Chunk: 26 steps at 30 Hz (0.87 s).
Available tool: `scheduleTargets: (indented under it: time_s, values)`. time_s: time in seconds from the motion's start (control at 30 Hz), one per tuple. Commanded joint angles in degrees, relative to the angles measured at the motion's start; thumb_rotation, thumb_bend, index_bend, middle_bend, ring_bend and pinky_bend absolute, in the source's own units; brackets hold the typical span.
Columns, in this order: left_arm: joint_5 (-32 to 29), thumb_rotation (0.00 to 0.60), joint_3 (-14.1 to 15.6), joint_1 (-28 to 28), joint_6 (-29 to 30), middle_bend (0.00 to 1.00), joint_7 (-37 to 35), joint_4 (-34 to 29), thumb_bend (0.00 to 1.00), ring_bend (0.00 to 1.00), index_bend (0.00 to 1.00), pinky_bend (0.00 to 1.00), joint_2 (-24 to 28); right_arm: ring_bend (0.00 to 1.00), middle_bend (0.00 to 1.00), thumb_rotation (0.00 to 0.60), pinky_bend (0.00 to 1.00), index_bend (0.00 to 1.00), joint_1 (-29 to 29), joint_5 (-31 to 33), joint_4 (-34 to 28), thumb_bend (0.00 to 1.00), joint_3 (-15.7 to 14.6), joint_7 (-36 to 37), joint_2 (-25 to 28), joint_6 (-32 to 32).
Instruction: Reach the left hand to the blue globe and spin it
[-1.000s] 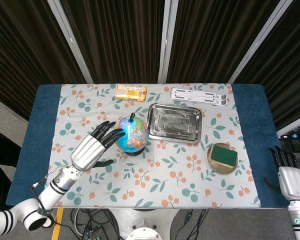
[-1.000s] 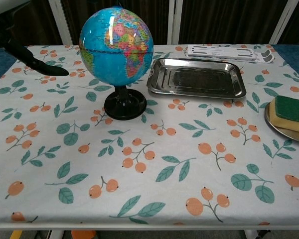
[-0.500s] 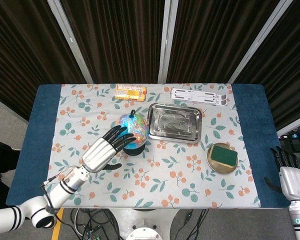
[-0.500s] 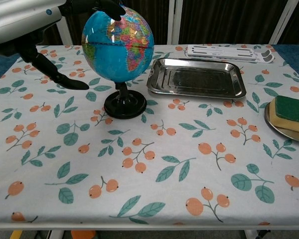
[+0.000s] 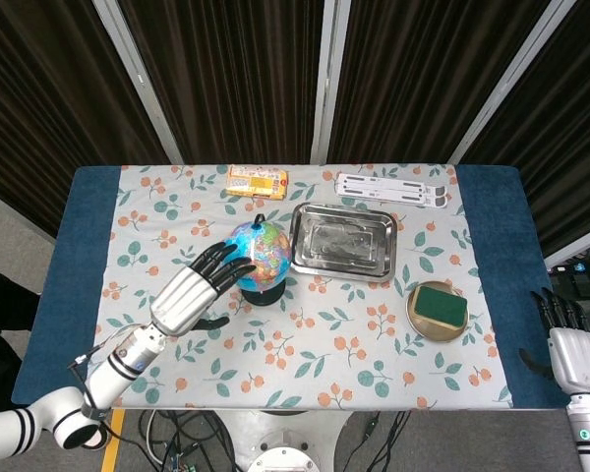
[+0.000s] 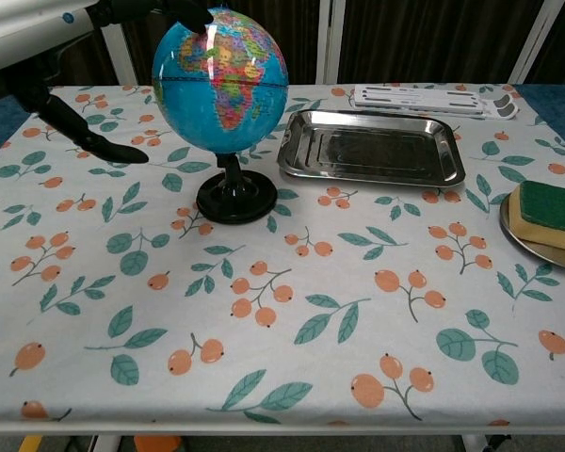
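The blue globe [image 5: 263, 258] stands on a black base near the middle of the flowered tablecloth, large at the upper left of the chest view [image 6: 220, 79]. My left hand [image 5: 195, 290] reaches in from the lower left with spread fingers, and its black fingertips [image 5: 234, 265] lie against the globe's left side. In the chest view the left hand [image 6: 52, 56] shows at the top left, its fingertips [image 6: 184, 11] on the globe's upper left. My right hand [image 5: 573, 346] hangs off the table's right edge, holding nothing.
A steel tray [image 5: 342, 242] lies just right of the globe. A round dish with a green sponge [image 5: 440, 307] sits at the right. A yellow packet [image 5: 257, 181] and a white strip [image 5: 390, 189] lie along the far edge.
My left hand moved right onto the globe, then drew back a little to the left. The globe's map has turned, and it leans slightly differently.
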Motion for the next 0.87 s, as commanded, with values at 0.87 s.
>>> scheduleTargets:
  time_s: [0.87]
  values:
    - [-10.28,0.600,7.21,20.18,12.82,0.12,2.40,2.51,0.03,0.00,0.14,0.09,11.15,0.00,0.00,0.600,0.00,0.00,0.31,-1.72,-3.06,0.18,-0.21,-3.09,0.16,1.18]
